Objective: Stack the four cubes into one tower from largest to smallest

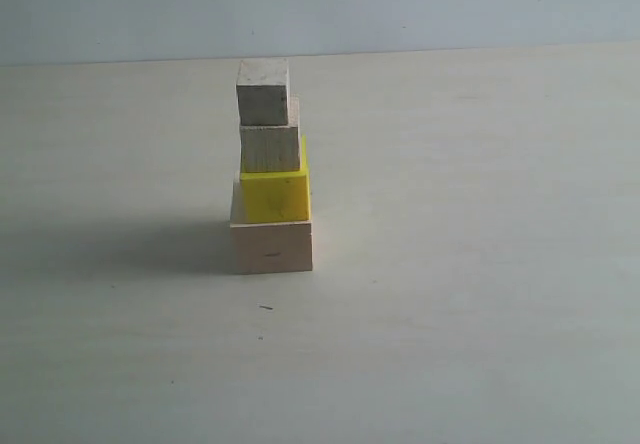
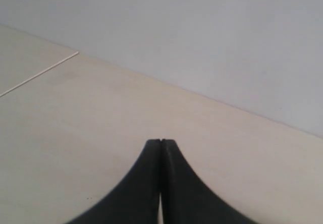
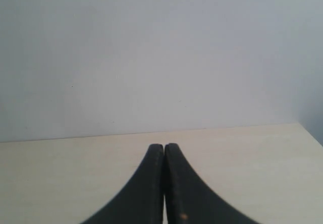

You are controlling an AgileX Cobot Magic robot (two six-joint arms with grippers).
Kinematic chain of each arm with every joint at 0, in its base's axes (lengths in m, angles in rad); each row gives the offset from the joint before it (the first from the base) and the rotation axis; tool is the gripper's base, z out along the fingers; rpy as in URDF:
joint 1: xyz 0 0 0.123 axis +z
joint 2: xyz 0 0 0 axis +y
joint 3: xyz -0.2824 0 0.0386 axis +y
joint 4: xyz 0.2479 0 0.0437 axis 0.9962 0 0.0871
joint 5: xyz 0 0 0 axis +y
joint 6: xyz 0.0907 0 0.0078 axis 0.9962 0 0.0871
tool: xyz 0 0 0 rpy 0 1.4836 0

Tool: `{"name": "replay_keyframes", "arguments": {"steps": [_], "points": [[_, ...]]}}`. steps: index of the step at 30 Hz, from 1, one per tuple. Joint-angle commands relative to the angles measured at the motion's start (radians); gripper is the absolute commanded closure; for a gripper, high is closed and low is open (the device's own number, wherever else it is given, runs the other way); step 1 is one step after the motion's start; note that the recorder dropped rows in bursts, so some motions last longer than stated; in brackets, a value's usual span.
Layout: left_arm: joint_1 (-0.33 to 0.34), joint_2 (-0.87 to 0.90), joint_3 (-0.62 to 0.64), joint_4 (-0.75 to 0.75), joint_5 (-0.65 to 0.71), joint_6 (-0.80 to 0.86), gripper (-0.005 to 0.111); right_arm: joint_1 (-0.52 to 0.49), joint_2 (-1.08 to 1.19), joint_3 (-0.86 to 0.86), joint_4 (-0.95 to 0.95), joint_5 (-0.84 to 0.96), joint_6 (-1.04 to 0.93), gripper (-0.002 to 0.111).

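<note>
Left tool [image 2: 160,142], black, both halves pressed together at the tips, nothing between them, above bare pale worktop [image 2: 75,133] crossed by a thin light seam [image 2: 40,72]. Right tool [image 3: 164,146] likewise closed and empty, over the same pale surface, facing a plain grey-white wall [image 3: 151,57].

Seen only in the exterior view: tower [image 1: 272,179] of four cubes, upright near the middle of the worktop. At the base, large pale wooden cube [image 1: 271,247], small dark mark on its front. On it, yellow cube [image 1: 274,196], then tan wooden cube [image 1: 269,149], then smallest whitish cube [image 1: 262,92] on top, set a little to the left. Soft shadow [image 1: 130,249] stretching left from the base. Tiny dark speck [image 1: 266,307] on the worktop just in front. Behind, wall and worktop meeting in one straight line.
</note>
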Motion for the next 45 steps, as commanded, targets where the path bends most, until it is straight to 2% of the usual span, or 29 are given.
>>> {"name": "replay_keyframes", "arguments": {"steps": [1, 6, 10, 45], "points": [[-0.003, -0.025, 0.087, -0.071, -0.033, 0.115, 0.107, -0.004, -0.007, 0.003, -0.003, 0.002, 0.005, 0.108], [-0.026, -0.025, 0.140, -0.205, -0.036, 0.360, 0.107, -0.004, -0.007, 0.003, -0.003, 0.002, 0.005, 0.108], [-0.026, -0.025, 0.167, -0.277, -0.051, 0.444, 0.107, -0.004, -0.007, 0.003, -0.003, 0.002, 0.005, 0.108], [-0.026, -0.025, 0.167, -0.270, -0.065, 0.471, 0.107, -0.004, -0.007, 0.003, -0.003, 0.002, 0.005, 0.108]]}}
